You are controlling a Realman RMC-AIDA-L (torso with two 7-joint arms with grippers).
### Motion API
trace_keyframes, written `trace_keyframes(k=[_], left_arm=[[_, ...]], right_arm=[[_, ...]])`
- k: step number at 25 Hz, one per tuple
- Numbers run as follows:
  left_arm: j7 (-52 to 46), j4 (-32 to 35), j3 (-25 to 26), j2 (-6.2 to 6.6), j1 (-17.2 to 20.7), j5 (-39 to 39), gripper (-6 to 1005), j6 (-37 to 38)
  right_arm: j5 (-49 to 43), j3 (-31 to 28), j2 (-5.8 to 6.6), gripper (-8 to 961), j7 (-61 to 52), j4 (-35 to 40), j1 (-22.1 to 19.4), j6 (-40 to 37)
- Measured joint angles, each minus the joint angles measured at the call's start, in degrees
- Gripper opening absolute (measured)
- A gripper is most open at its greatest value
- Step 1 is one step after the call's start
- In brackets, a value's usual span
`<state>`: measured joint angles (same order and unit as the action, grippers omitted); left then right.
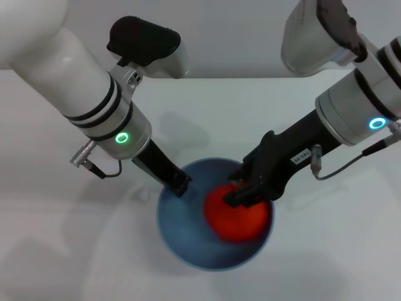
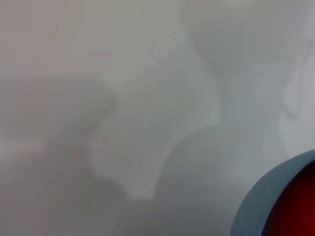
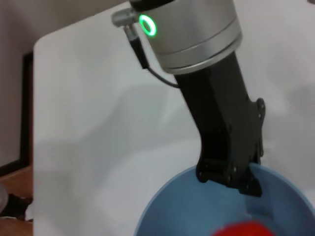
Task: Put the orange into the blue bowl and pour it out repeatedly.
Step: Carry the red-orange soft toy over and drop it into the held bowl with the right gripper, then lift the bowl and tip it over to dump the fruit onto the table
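Observation:
The blue bowl (image 1: 182, 226) sits on the white table in the middle of the head view. My left gripper (image 1: 182, 185) is shut on its far left rim. The orange (image 1: 235, 222) lies inside the bowl on its right side, and my right gripper (image 1: 241, 191) is opening over the fruit's top from the right. In the right wrist view the left gripper (image 3: 229, 179) clamps the bowl's rim (image 3: 167, 216), with the top of the orange (image 3: 241, 229) just showing. The left wrist view catches only the bowl's outer wall (image 2: 256, 206) and a red patch of the orange (image 2: 295, 206).
The white table (image 1: 75, 251) spreads all around the bowl. Its edge, with dark floor beyond, shows in the right wrist view (image 3: 27, 98).

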<state>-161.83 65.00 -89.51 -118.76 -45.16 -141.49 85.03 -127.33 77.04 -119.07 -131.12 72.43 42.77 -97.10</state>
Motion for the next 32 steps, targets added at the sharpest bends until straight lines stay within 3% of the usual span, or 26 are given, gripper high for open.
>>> trace_keyframes(k=[3, 8, 17, 24, 28, 32], left_arm=[[0.2, 0.0, 0.0, 0.08, 0.0, 0.3, -1, -0.4], [0.4, 0.0, 0.6, 0.34, 0.7, 0.3, -1, -1.8], [2.9, 3.5, 0.7, 0.66, 5.2, -0.2, 0, -10.3], [7.9, 16.0, -2.0, 0.65, 16.8, 0.3, 0, -28.3], [13.0, 22.6, -9.9, 0.73, 24.6, 0.2, 0, -42.6], [19.0, 23.5, -20.0, 0.77, 30.8, -0.3, 0, -60.0]], right_arm=[[0.0, -0.4, -0.01, 230, -0.4, 0.1, -0.2, 0.2], [-0.1, -3.9, 0.0, 434, -1.6, 1.0, -1.0, -1.2], [-12.9, -20.8, 0.69, 447, -9.7, 1.7, -2.3, -9.5], [-22.3, -32.3, 0.84, 445, -9.8, 0.9, -5.9, -12.6], [-23.6, -37.8, 1.06, 445, -9.6, 0.5, -8.5, -12.9], [-28.2, -42.5, 0.96, 445, -9.6, 0.6, -9.6, -12.7]])
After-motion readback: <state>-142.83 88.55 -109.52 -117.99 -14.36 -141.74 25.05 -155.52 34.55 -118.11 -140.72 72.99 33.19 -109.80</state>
